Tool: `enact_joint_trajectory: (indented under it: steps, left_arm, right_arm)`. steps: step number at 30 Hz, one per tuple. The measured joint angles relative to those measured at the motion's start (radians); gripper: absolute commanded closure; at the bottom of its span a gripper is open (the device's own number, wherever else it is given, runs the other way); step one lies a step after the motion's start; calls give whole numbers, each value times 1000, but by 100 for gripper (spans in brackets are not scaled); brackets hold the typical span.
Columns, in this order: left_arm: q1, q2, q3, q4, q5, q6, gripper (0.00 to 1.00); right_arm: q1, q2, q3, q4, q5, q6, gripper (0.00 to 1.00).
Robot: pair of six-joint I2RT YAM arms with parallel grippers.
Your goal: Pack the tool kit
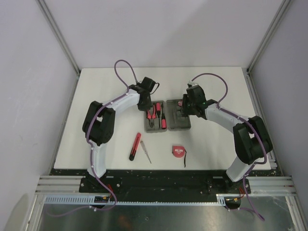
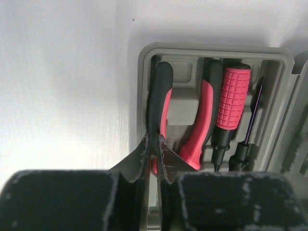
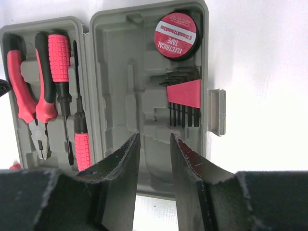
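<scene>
The grey tool kit case [image 1: 178, 126] lies open at mid-table. Its left half [image 2: 192, 48] holds red-and-black pliers [image 2: 202, 120] and two screwdrivers [image 2: 232, 96]. My left gripper [image 2: 154, 140] is shut and empty just over the pliers' left black handle, right at the case's left wall; in the top view it [image 1: 148, 105] sits over that half. My right gripper [image 3: 154, 137] is open and empty, hovering over the right half [image 3: 120, 57], which holds a roll of electrical tape [image 3: 178, 34] and hex keys [image 3: 185, 94].
On the table in front of the case lie a red-and-black handled tool [image 1: 135, 146], a thin small screwdriver [image 1: 146, 155] and a red tape measure [image 1: 179, 151]. The case's latch [image 3: 216, 111] sticks out on its right side.
</scene>
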Motion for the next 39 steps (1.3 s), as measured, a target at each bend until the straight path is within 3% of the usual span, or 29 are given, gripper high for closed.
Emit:
enact_joint_trajectory:
  steps: [16, 23, 39]
  left_arm:
    - [40, 8, 19, 53, 75, 76, 88]
    - [48, 30, 21, 71, 109, 77, 91]
    - [60, 39, -8, 127, 124, 75, 99]
  right_arm:
    - [182, -36, -2, 129, -32, -171, 66]
    - [215, 42, -2, 243, -104, -221, 72]
    - [330, 214, -2, 414, -147, -351, 71]
